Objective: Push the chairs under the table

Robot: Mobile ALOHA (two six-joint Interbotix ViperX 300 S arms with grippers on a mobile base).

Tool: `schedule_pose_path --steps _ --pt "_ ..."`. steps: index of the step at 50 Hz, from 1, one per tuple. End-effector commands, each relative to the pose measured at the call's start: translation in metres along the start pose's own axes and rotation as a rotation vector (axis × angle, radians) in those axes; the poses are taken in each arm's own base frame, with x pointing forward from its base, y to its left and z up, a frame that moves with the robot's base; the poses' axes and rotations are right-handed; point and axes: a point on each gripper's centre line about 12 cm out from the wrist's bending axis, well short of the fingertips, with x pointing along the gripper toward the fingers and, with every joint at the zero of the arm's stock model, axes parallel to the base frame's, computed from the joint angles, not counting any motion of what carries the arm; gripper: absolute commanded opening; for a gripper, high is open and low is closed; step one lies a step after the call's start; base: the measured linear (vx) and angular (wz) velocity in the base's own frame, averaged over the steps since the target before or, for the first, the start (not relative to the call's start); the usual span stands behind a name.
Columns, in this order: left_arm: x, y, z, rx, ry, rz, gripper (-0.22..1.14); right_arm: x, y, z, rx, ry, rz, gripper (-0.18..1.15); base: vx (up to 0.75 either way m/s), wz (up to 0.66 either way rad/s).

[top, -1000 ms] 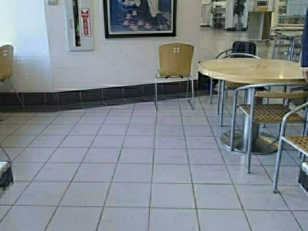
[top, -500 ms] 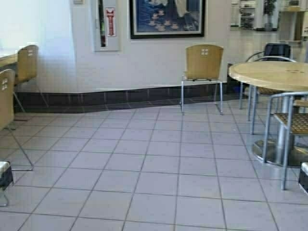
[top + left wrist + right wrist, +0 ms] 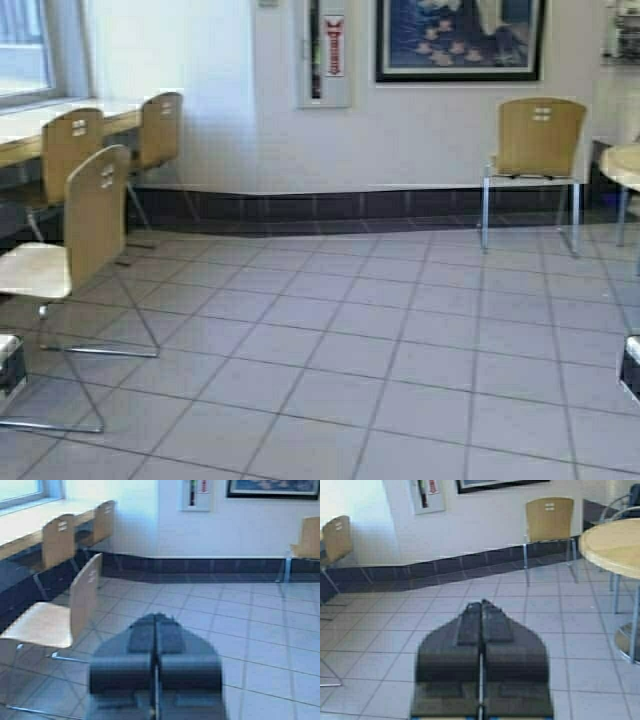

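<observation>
Three tan plywood chairs stand at the left by the long pale-wood table (image 3: 28,149) under the window. The nearest chair (image 3: 95,215) is pulled well out, with its seat facing the table; it also shows in the left wrist view (image 3: 85,597). The second chair (image 3: 72,148) and the third chair (image 3: 160,128) stand close to the table's edge. A fourth tan chair (image 3: 540,140) stands alone against the far wall at the right. My left gripper (image 3: 156,617) is shut and empty, held above the floor, to the right of the nearest chair. My right gripper (image 3: 481,602) is shut and empty.
A round wooden table (image 3: 612,545) on a metal pedestal stands at the right, with only its edge (image 3: 625,162) showing in the high view. A dark tiled skirting runs along the white wall (image 3: 420,130). Open tiled floor (image 3: 350,350) lies between me and the chairs.
The robot has turned left, so the whole scene has shifted right. The long table and its three chairs have come into view; the round table and grey armchairs have slid almost out.
</observation>
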Motion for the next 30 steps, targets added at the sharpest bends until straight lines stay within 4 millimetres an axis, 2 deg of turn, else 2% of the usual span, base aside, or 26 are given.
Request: schedule_pose_path --steps 1,16,30 --pt "0.001 0.0 0.005 -0.003 -0.012 -0.002 0.03 0.002 0.0 0.005 0.0 -0.014 -0.003 0.04 0.3 0.48" --pt "0.002 0.0 -0.003 -0.019 0.012 -0.001 0.03 0.004 0.0 -0.002 -0.006 0.012 -0.001 0.04 0.27 0.48" --pt "0.003 0.0 -0.002 -0.042 0.009 -0.001 0.03 0.012 -0.001 -0.012 0.003 0.064 -0.006 0.04 0.23 0.55"
